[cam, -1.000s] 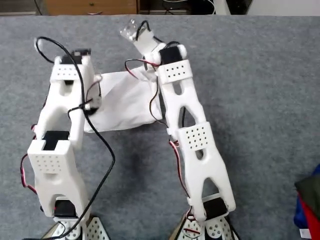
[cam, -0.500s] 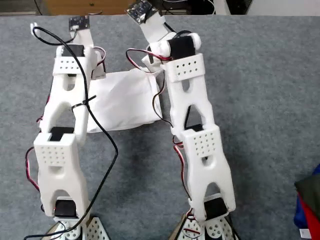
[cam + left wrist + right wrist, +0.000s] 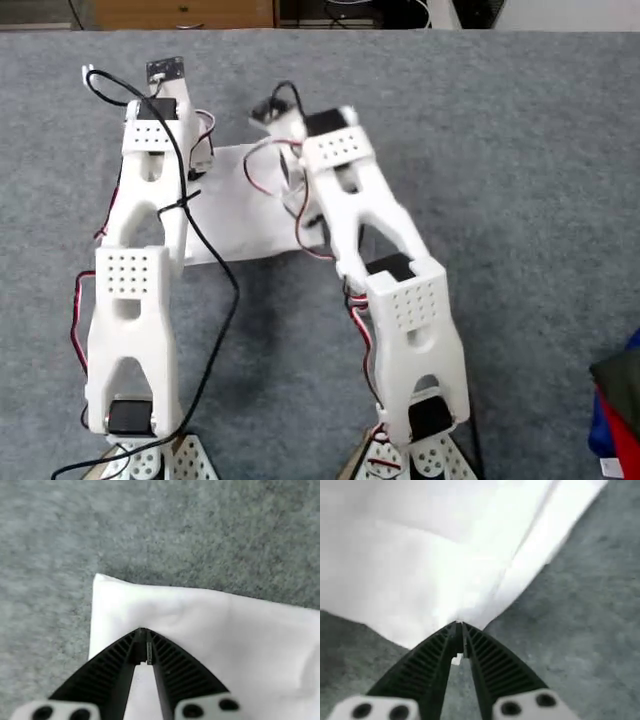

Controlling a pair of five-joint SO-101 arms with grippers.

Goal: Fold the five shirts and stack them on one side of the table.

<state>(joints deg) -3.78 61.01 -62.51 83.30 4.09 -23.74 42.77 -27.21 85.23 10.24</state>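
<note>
At the near right edge of the bench (image 3: pixel 520 200), coloured garments (image 3: pixel 618 400) are lying. Farther in, the white shirt (image 3: pixel 250 210) is lying between the arms. The right hand (image 3: pixel 457 626) is clenching its edge; the left hand (image 3: pixel 142 632) is clenched over a far corner, cloth grip unclear. Judged step: folding this shirt. The next move is calling for both hands travelling together

Light's pretty even and soft from overhead. The grey table (image 3: pixel 530 170) only gets faint shadows tucked close under the arms (image 3: pixel 130 300). The white shirt (image 3: pixel 420 560) blows out to near-pure glare in the right wrist view, while the left wrist view keeps gentle shading.
</note>
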